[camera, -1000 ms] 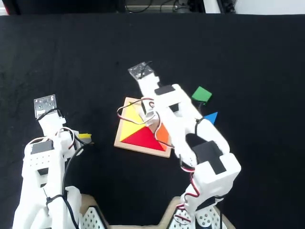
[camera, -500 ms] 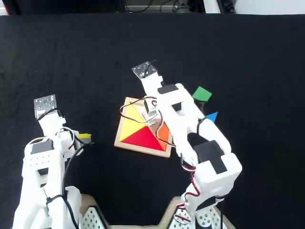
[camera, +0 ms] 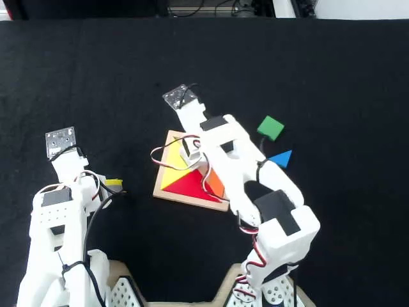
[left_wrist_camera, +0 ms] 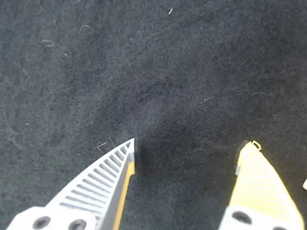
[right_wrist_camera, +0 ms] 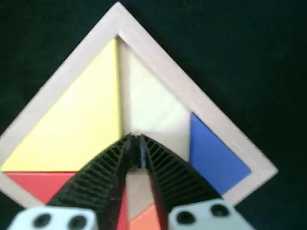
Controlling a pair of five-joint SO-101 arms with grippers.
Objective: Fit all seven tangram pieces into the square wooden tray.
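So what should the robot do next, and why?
Probably raise the right gripper from the tray and head for the green square: the gripper looks shut on nothing, bare wood shows in the tray, and that square lies outside it.

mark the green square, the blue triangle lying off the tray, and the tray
green square (camera: 270, 127), high view, middle of its top face.
blue triangle (camera: 282, 157), high view, middle of the piece.
tray (right_wrist_camera: 163, 64), right wrist view, wooden rim.

Right of the tray (camera: 158, 190), apart from it, lie 2 loose pieces: the square (camera: 271, 127) behind the triangle (camera: 281, 157).
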